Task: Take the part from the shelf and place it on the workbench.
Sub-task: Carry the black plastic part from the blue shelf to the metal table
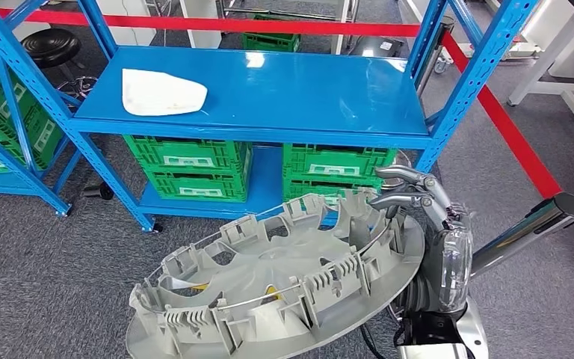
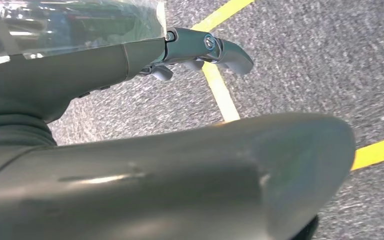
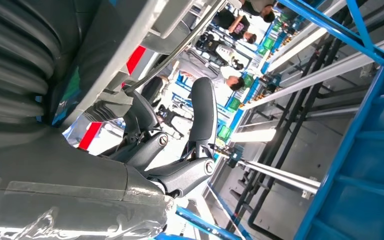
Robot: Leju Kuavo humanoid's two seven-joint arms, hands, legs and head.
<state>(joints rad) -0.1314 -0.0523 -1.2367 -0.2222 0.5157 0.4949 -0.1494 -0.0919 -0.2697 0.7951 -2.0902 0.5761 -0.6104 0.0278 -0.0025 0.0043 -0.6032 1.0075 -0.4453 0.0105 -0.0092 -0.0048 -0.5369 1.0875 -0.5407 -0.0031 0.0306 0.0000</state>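
A large grey wheel cover (image 1: 284, 288) is held tilted low in front of me, its ribbed inner side facing up. My right hand (image 1: 422, 206) grips its right rim, fingers (image 1: 403, 179) hooked over the edge; in the right wrist view those fingers (image 3: 180, 150) lie against the cover's rim (image 3: 130, 35). My left hand (image 2: 105, 75) hangs over the grey floor with its dark fingers (image 2: 205, 47) stretched out, and whether it bears on the cover is hidden. A flat white part (image 1: 163, 93) lies on the blue shelf board (image 1: 306, 90).
The blue rack (image 1: 448, 82) stands straight ahead, with green crates (image 1: 194, 168) on its lower level and more at the left (image 1: 0, 112). A red barrier tape (image 1: 508, 134) runs past the rack's right side. Yellow floor lines (image 2: 220, 90) lie under my left arm. People (image 3: 230, 75) stand far off.
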